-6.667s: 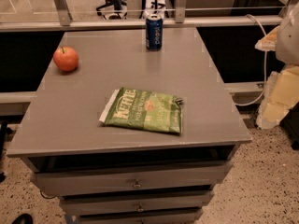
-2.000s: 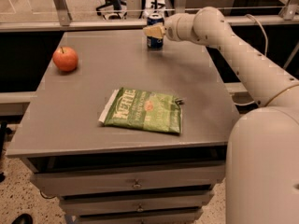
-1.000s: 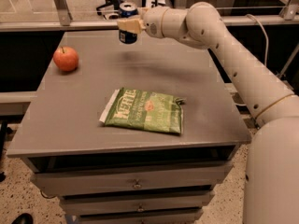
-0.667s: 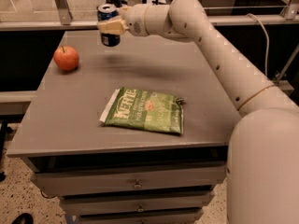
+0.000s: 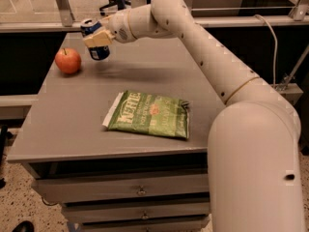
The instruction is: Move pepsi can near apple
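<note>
Clamped around the pepsi can (image 5: 101, 54), my gripper (image 5: 98, 39) hangs over the far left part of the grey table (image 5: 67, 129) in the camera view, with 1 pale finger (image 5: 96, 37) across the can's side. The can tilts, silver top toward the far left, and sits clear of the tabletop with its shadow below. The apple (image 5: 68, 61) rests on the table just left of the can, near it but not touching. My white arm (image 5: 203, 37) reaches in from the right. A green chip bag (image 5: 148, 115) lies flat mid-table, well apart from both. Below the tabletop, 2 small knobs show on the drawer fronts (image 5: 120, 195)
</note>
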Controlling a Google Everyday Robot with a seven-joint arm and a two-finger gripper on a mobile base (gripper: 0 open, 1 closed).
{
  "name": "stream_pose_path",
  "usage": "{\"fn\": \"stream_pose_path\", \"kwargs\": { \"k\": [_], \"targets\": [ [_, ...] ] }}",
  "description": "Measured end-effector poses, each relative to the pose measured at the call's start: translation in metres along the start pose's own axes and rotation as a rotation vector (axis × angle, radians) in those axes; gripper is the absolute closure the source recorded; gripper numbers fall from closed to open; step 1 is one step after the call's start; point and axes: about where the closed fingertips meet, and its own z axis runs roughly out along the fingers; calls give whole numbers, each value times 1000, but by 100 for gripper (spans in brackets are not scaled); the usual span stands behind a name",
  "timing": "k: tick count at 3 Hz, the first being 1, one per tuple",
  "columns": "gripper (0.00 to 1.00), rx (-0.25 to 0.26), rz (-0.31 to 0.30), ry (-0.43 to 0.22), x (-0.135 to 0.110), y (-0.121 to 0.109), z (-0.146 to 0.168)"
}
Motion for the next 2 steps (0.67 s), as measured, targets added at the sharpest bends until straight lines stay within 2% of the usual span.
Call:
{"fn": "stream_pose_path", "kwargs": {
  "k": [1,2],
  "targets": [
    [100,-50,6,22,5,12,14],
    [81,-77,26,39,11,17,21]
  ]
}}
